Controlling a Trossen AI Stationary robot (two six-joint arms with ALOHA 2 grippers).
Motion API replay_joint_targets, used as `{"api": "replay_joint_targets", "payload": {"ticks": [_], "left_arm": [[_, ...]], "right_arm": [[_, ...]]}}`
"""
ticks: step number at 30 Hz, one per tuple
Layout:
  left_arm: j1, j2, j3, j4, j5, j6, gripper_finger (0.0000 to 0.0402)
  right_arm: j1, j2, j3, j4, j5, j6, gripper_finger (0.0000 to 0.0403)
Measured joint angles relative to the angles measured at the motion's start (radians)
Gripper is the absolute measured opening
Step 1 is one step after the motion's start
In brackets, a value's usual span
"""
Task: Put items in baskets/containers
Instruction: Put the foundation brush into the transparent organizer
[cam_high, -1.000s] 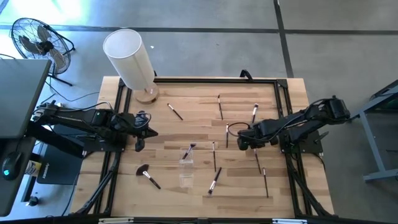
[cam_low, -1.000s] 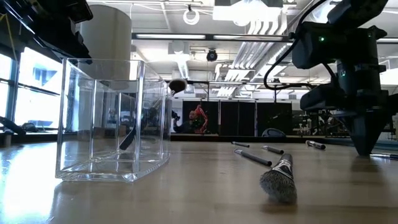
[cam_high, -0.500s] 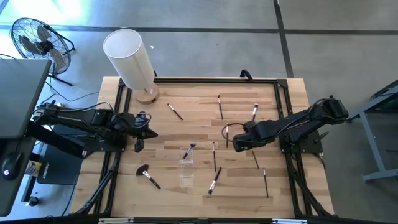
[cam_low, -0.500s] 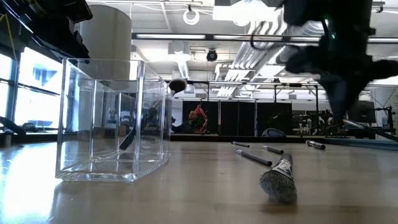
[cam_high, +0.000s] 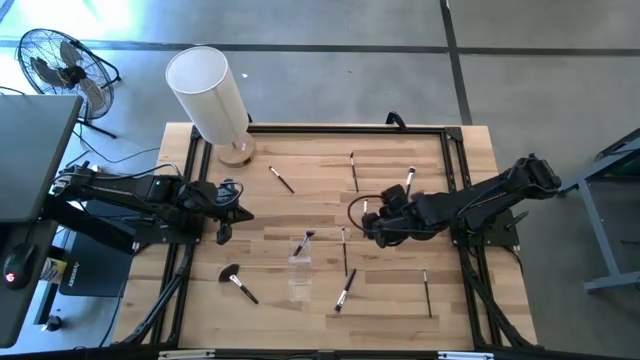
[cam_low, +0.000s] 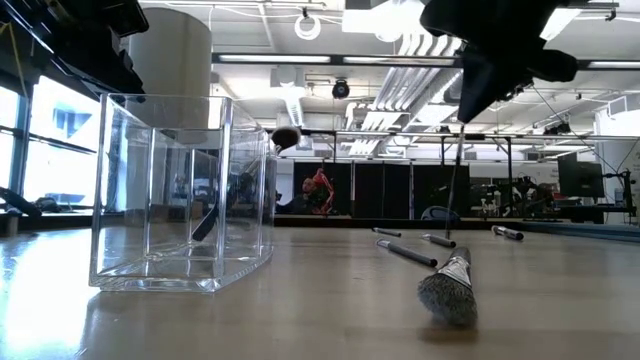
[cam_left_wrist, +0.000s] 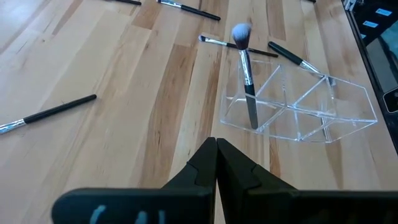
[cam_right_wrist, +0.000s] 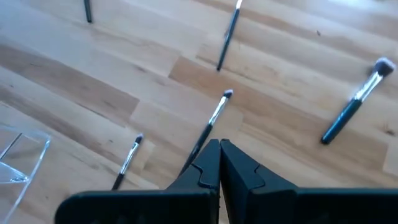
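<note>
My right gripper (cam_high: 368, 228) is shut on a thin dark makeup brush (cam_low: 453, 180) above the table's middle right. The clear container (cam_high: 299, 263) stands at the near middle, and one brush (cam_left_wrist: 247, 81) leans inside it, head up. Several more brushes lie flat on the wood, among them a wide fluffy one (cam_high: 236, 281) near the left and one (cam_high: 345, 291) right of the container. My left gripper (cam_left_wrist: 216, 146) is shut and empty over the table's left side (cam_high: 222, 232). My right gripper pinches the brush near its head between its two fingers, which come at it from above. The brush hangs nearly upright below the fingers, its thin handle end (cam_right_wrist: 227, 94) lowest. I cannot tell whether that end touches the table.
A big white cylinder (cam_high: 208, 92) on a wooden base stands at the far left corner. A dark metal frame (cam_high: 455, 180) runs along the table's edges. Loose brushes (cam_high: 354, 172) (cam_high: 410, 181) lie toward the far side, and another (cam_high: 427, 293) lies near right.
My right gripper has gone toward the table's left edge and up, away from the right side. It has taken one brush with it; that brush lay flat on the wood and now hangs below the shut fingers.
</note>
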Motion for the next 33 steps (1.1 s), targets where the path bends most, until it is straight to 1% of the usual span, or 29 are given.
{"api": "replay_joint_targets", "payload": {"ticks": [4,7,11,13,16,20,23,27,33], "left_arm": [[0.0,0.0,0.0,0.01,0.0,-0.001,0.0],[0.0,0.0,0.0,0.049,-0.002,-0.024,0.0],[0.0,0.0,0.0,0.094,-0.044,-0.033,0.0],[0.0,0.0,0.0,0.104,-0.074,-0.064,0.0],[0.0,0.0,0.0,0.099,-0.116,-0.113,0.0],[0.0,0.0,0.0,0.095,-0.142,-0.155,0.0],[0.0,0.0,0.0,0.094,-0.162,-0.158,0.0],[0.0,0.016,0.0,0.094,-0.172,-0.159,0.0],[0.0,0.035,0.0,0.095,-0.127,-0.171,0.0]], "right_arm": [[-0.004,0.0,0.0,0.005,0.042,-0.026,0.0],[-0.004,0.0,0.0,0.008,0.076,-0.051,0.0],[-0.004,0.0,0.0,0.018,0.079,-0.114,0.0],[-0.004,-0.001,0.0,0.016,0.07,-0.131,0.0],[-0.016,-0.002,-0.005,0.01,0.069,-0.102,0.0],[-0.058,-0.002,-0.006,0.004,0.02,-0.106,0.0],[-0.094,-0.002,-0.006,0.002,-0.029,-0.105,0.0003],[-0.15,-0.002,-0.006,-0.004,-0.072,-0.148,0.0024],[-0.261,-0.002,-0.006,0.006,-0.135,-0.242,0.0081]]}}
